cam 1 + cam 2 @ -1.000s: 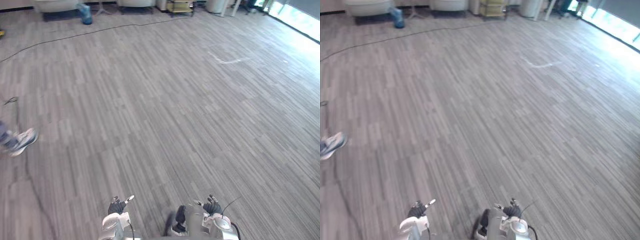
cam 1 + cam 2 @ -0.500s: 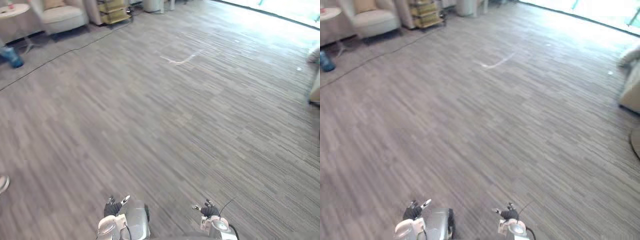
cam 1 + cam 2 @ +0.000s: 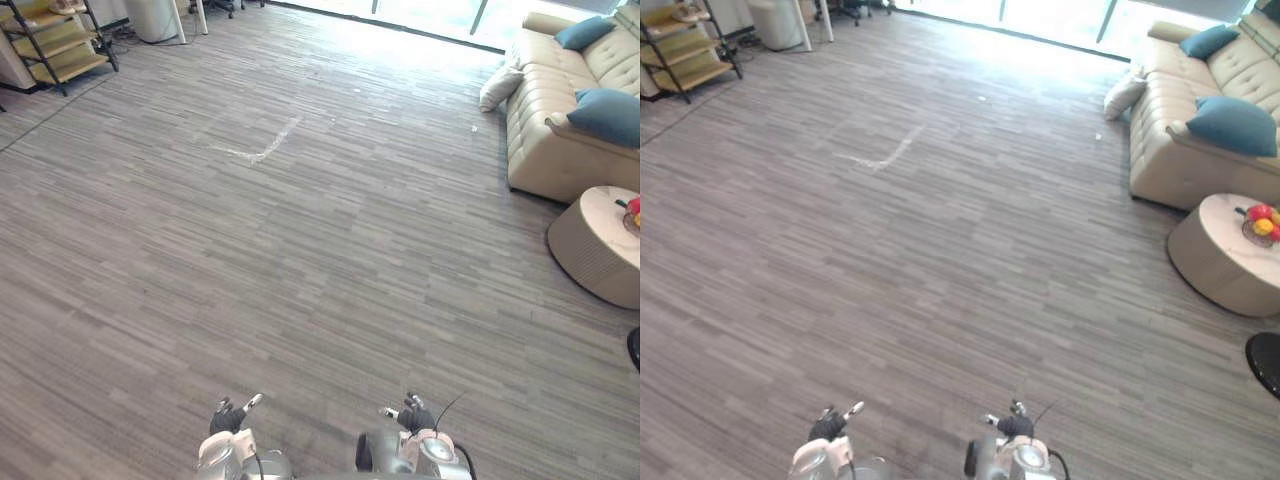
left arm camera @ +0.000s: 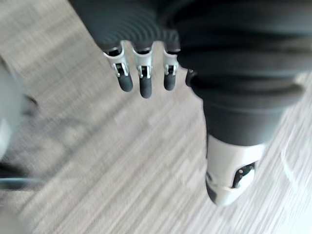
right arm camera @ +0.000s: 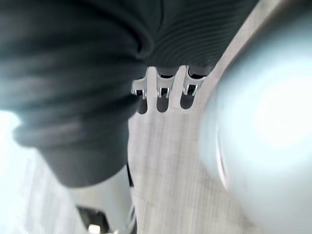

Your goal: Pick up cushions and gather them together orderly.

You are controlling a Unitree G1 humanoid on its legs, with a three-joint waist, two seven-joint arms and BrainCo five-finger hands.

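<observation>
A beige sofa stands at the far right. Two teal cushions lie on it, one near its front arm and one further back. A cream cushion leans on the floor against the sofa's far end. My left hand and right hand hang low at the bottom edge, far from the cushions. In the left wrist view the fingers are relaxed over bare floor and hold nothing. The right wrist view shows the same, with relaxed fingers around nothing.
A round beige coffee table with a bowl of fruit stands in front of the sofa. A black round object sits at the right edge. A yellow shelf rack and a white bin are far left. Wide grey floor lies between.
The camera has swung to the right: the armchair and the person's shoe have left the picture, and the sofa, cushions and coffee table have come in. Both hands stay low and idle.
</observation>
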